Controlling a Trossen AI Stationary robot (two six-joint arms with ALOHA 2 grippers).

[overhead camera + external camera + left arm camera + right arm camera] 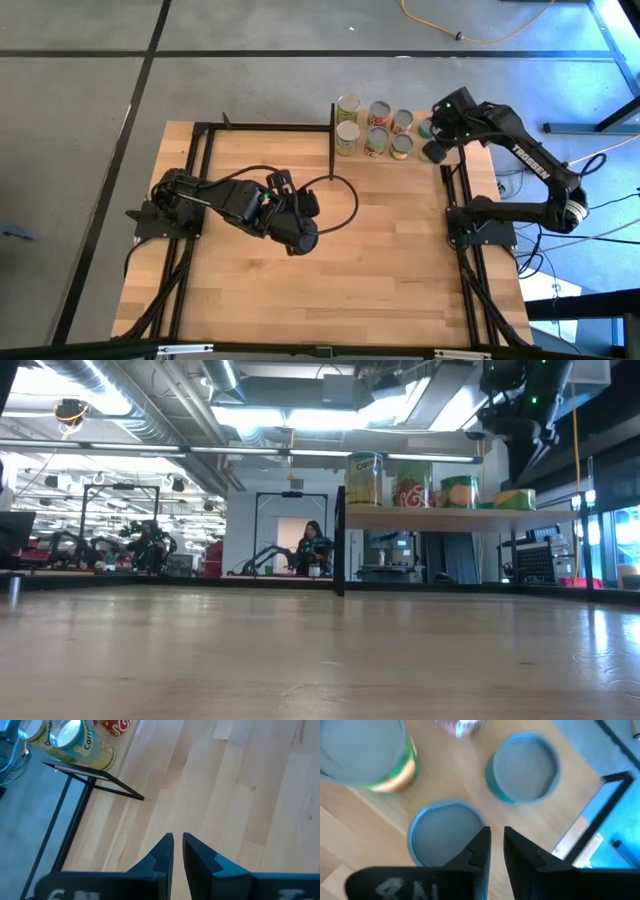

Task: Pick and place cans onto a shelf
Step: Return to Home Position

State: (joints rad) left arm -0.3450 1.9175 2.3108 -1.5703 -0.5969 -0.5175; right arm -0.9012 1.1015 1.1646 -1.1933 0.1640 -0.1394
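My right fingers are drawn almost together, with only a thin slit between the tips, and they grip nothing. They hang above the right end of the shelf, pointing down at the cans on it. One teal-rimmed can lies straight under the tips. A second teal can stands just beside it without touching. A can with a green and orange label stands near both. From above, these fingers partly hide the rightmost can of the group.

My left fingers are likewise nearly closed, with a narrow gap and nothing in it. They are held over the bare desk near its middle, well apart from the shelf. They aim down at the bare desk, away from the shelf's left corner, where two yellow-green cans stand side by side behind a thin black frame bar.

The shelf stands along the desk's far edge, toward my right side, raised on black uprights. The cans on it stand upright in two rows, silver tops up. From desk height the front of the shelf shows a tall yellow-green label at the left end, then a red-labelled can and greener ones further right. Beyond the desk, a person is in the room behind.
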